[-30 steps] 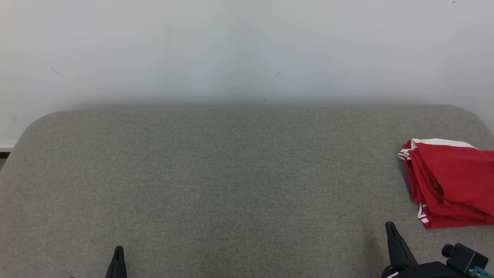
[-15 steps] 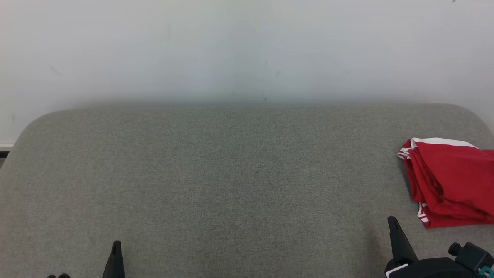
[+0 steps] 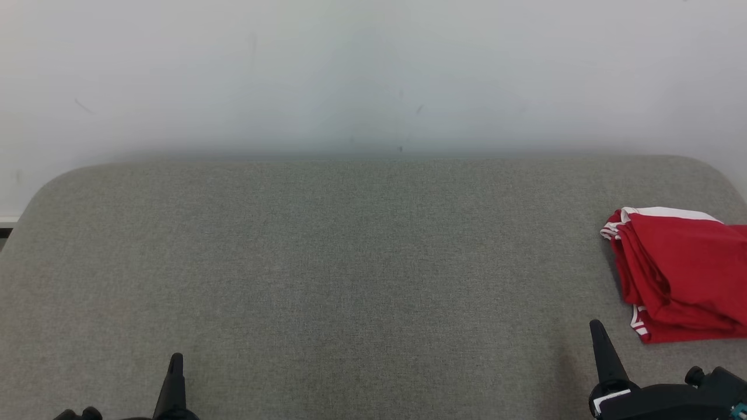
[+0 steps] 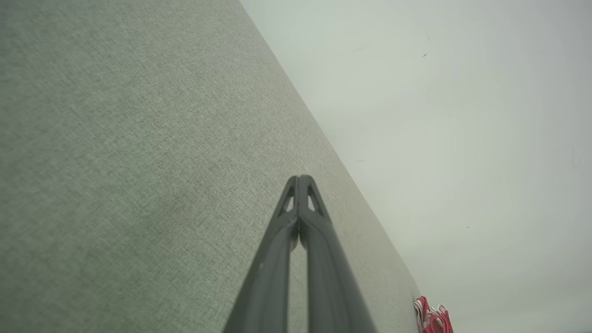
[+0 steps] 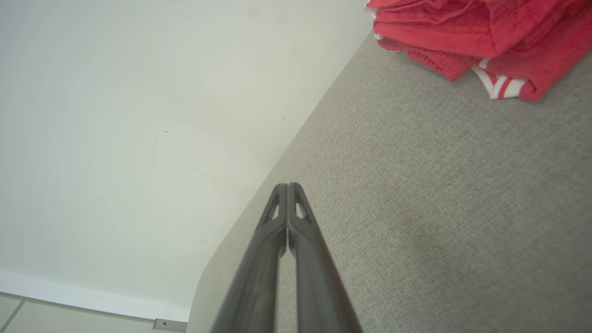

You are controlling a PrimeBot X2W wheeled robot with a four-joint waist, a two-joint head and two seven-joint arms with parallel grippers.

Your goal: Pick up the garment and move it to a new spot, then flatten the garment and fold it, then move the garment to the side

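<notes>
Garment [image 3: 680,274]: red with white trim, lying in a stacked bundle at the far right of the grey cloth surface [image 3: 350,262], partly cut off by the edge of the head view. Nothing rests on it and nothing touches it.

Left gripper [image 3: 175,360]: fingers pressed together tip to tip, nothing between them. It sits low at my near left, well apart from the garment.

Right gripper [image 3: 596,328]: also pressed together and empty. It is near the garment's near corner, with bare cloth between the two.

Step in hand, my reading: the bundle looks folded and set off to the side, so I judge the last step done, or all but done. The middle of the surface is bare up to the wall [image 3: 350,76]. The layers on the garment's left edge look loose and uneven. I cannot tell how neat the hidden part is.

Next move, if the task counts as finished: draw both arms clear without brushing the near corner. If the fold needs tidying, my right gripper is the closer one. It would have to spread its fingers first, then come in low over the trim edge.
</notes>
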